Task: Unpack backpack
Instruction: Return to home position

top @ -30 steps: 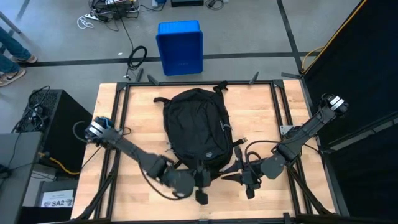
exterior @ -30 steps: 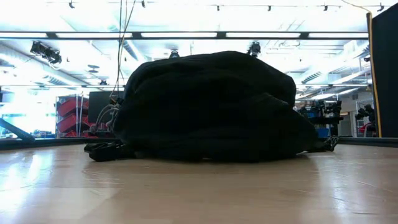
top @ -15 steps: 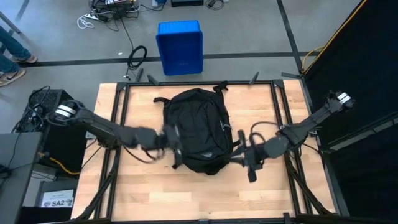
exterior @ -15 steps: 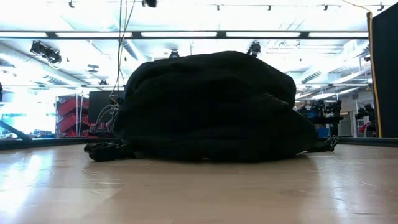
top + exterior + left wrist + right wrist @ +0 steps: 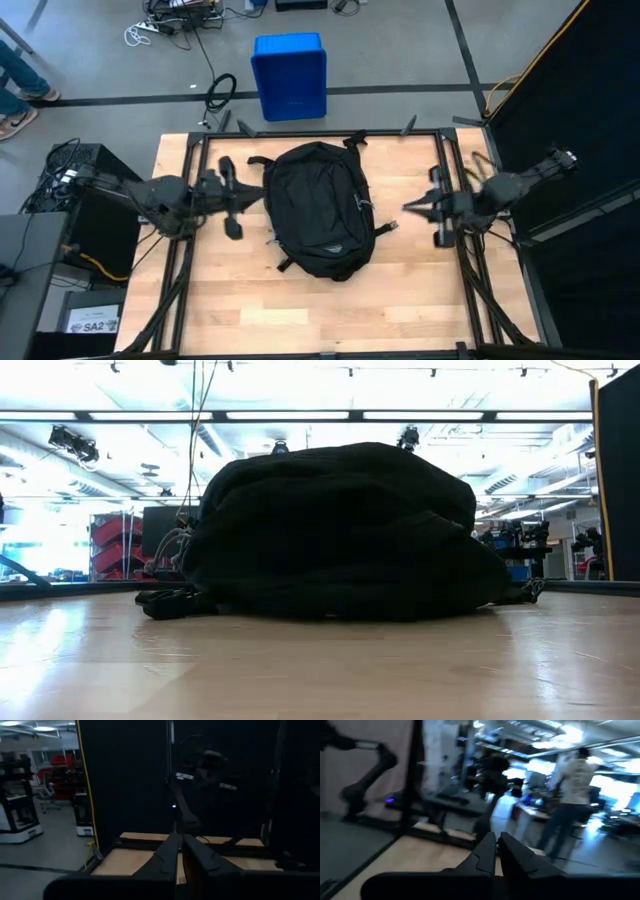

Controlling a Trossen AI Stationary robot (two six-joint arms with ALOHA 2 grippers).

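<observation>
At the middle of the table: one backpack, black, lying flat and bulging, with no opening to be seen from above. Long axis from the near edge to the far edge, top loop at the far end, toward the one blue bin on the floor beyond. Loose straps trailing at the near end.

Flanked by two arms, one to each side, both clear of the cloth. Left gripper just beside the bag's left flank, pointing in across the long axis. Fingers pressed together in its wrist view, nothing between them. Right gripper off the right flank, pointing in likewise, a little farther out. Fingers together there too, and empty. Neither seen in the low view, and neither wrist camera aimed down at the bag, so probably both held above it.

Judged nearer: the left, though only slightly. For any unpacking, a zip to be found first. A few small pale bits, likely zip pulls, on the bag's right edge, so on the right gripper's side.

One person standing in the room beyond, well away from the table.
</observation>
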